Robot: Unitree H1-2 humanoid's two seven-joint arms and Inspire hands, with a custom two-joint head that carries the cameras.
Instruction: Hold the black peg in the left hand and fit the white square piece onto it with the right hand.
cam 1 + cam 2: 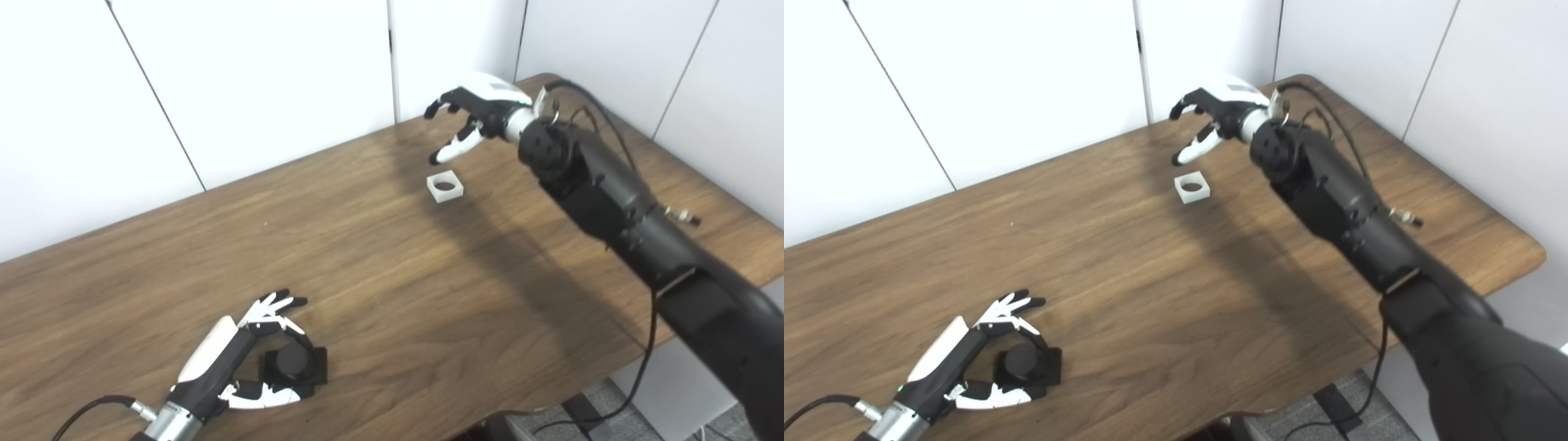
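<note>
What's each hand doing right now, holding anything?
Left hand: holding the black peg by its base between thumb and index finger.
Right hand: open, above the white square piece, holding nothing.

We see the black round peg on its square base [295, 364] standing near the front left edge of the brown wooden table [380, 288], held between our left hand's [236, 361] index finger and thumb. The white square piece with a round hole [445, 186] lies well apart, toward the back, just below our raised right hand [474, 116].
</note>
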